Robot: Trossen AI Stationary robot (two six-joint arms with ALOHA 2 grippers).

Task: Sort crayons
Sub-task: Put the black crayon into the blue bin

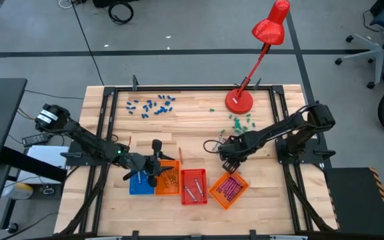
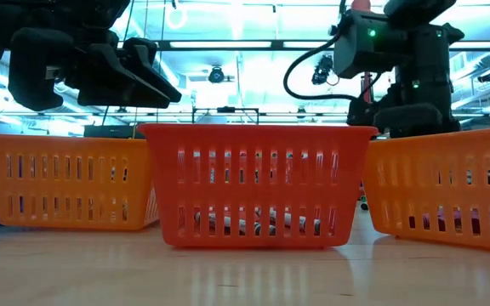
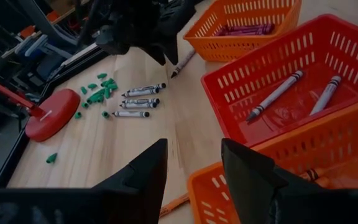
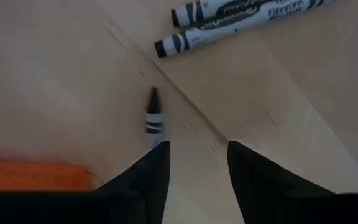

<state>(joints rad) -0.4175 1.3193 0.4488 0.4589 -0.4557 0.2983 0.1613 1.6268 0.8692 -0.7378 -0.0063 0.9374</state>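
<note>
The right gripper (image 4: 194,162) was low over the bare wood in the centre of the high view, just above the angled orange basket (image 1: 229,190) in the picture. Its jaws stood apart, and nothing was between them. One dark-tipped crayon (image 4: 154,115) lay flat on the table right at the tip of one finger, apparently free. I judge that the step in hand was fetching a loose crayon from the small group of silvery grey crayons (image 3: 140,99) lying near the green bits (image 3: 98,93).

The left gripper (image 3: 194,165) hung with open, empty jaws over the lower left baskets, above the edge of the orange one (image 3: 229,186). The red basket (image 1: 193,187) held two grey crayons (image 3: 275,93), and the far orange basket held purple ones (image 3: 244,29).

The next move probably called for centring the right jaws over one crayon, across its length, before closing.
</note>
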